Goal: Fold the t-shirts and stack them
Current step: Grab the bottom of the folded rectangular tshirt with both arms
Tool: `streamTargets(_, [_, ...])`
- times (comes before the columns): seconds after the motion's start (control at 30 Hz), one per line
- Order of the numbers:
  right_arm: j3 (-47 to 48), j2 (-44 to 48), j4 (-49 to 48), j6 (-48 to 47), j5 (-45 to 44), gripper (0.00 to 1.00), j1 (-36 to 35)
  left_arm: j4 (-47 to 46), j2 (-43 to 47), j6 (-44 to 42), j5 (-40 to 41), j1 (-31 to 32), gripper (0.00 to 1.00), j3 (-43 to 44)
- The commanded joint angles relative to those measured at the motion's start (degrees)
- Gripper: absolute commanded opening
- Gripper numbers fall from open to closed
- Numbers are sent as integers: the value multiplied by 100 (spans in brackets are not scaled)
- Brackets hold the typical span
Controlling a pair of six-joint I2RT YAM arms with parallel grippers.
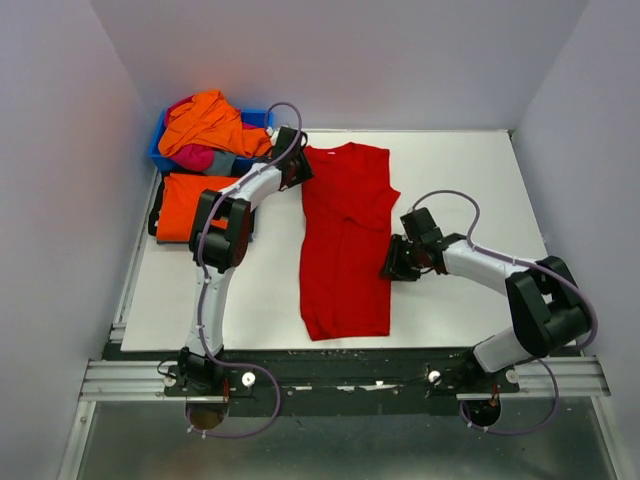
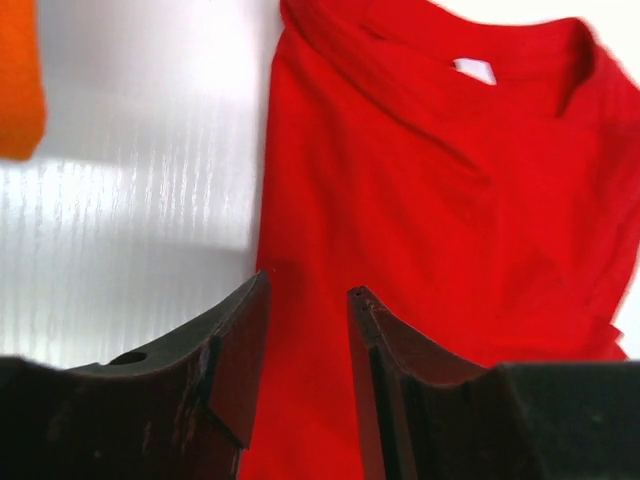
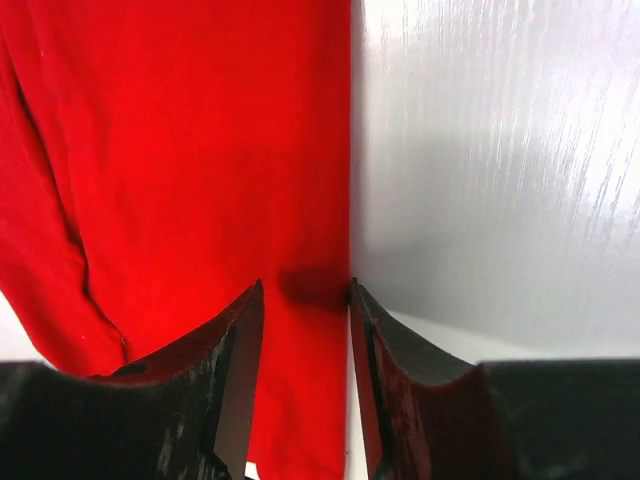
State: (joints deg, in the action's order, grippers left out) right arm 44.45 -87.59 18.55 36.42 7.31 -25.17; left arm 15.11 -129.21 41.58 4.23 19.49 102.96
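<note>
My left gripper [image 2: 308, 292]: jaws apart, nothing clamped, over the red shirt [image 1: 345, 240] at its left edge near the collar. My right gripper [image 3: 305, 288]: jaws apart, empty, at the red shirt's right edge, about mid-length. Red shirt: flat on the table [image 1: 460, 180], sides turned in, collar away from me. Folded orange shirt [image 1: 188, 203]: left of the red shirt, apart from it. Blue bin [image 1: 157, 150]: left of the red shirt's collar, holding a heap of shirts [image 1: 205, 122], orange, pink and grey.
</note>
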Motion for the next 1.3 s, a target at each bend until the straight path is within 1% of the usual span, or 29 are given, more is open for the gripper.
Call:
streamTargets(0.0, [-462, 216, -158, 154, 227, 48, -225, 659, -841, 16, -387, -173, 47, 908])
streamTargets(0.13, [-674, 356, 8, 268, 253, 42, -418, 914, -1431, 130, -668, -313, 39, 1708])
streamTargets(0.23, [-875, 567, 202, 339, 192, 37, -471, 845, -1756, 245, -861, -401, 31, 2087])
streamTargets(0.3, [-1025, 778, 281, 383, 157, 31, -471, 792, -1967, 350, -1046, -437, 25, 2289])
streamTargets(0.33, [-1078, 883, 351, 383, 96, 25, -471, 765, -2029, 403, -1117, -446, 21, 2360])
streamTargets(0.37, [-1087, 962, 447, 383, -18, 18, -471, 669, -2073, 447, -1196, -454, 16, 2387])
streamTargets(0.4, [-1078, 989, 544, 400, -97, 7, -471, 607, -2091, 491, -1231, -454, 12, 2378])
streamTargets(0.43, [-1061, 1016, 649, 409, -133, 1, -471, 555, -2100, 517, -1232, -454, 11, 2369])
streamTargets(0.47, [-1035, 1042, 729, 383, -133, 1, -471, 467, -2074, 544, -1232, -454, 11, 2326])
streamTargets(0.63, [-999, 1227, 931, 392, -257, 1, -471, 343, -1968, 527, -1231, -454, 11, 2202])
streamTargets(0.67, [-999, 1279, 923, 374, -169, 6, -463, 352, -1933, 509, -1240, -454, 14, 2194])
streamTargets(0.7, [-1025, 1349, 836, 339, -29, 12, -471, 326, -1889, 491, -1232, -454, 19, 2141])
streamTargets(0.73, [-1060, 1411, 757, 330, 76, 21, -471, 299, -1837, 474, -1223, -463, 24, 2054])
streamTargets(0.77, [-1096, 1499, 660, 330, 191, 29, -480, 256, -1775, 465, -1223, -463, 27, 1975])
streamTargets(0.8, [-1113, 1569, 572, 313, 322, 35, -463, 212, -1714, 456, -1214, -463, 30, 1869])
streamTargets(0.83, [-1122, 1639, 510, 304, 454, 39, -471, 168, -1652, 456, -1214, -472, 31, 1781])
streamTargets(0.9, [-1140, 1736, 387, 304, 674, 45, -480, 124, -1599, 438, -1205, -472, 33, 1728])
streamTargets(0.97, [-1149, 1781, 316, 295, 789, 45, -533, 184, -1642, 438, -1249, -481, 33, 1824])
streamTargets(1.1, [-1175, 1623, 211, 339, 974, 45, -708, 159, -1722, 473, -1328, -481, 29, 1904])
streamTargets(1.27, [-1149, 1307, 351, 523, 755, 44, -1007, 132, -1801, 544, -1390, -481, 20, 1974])
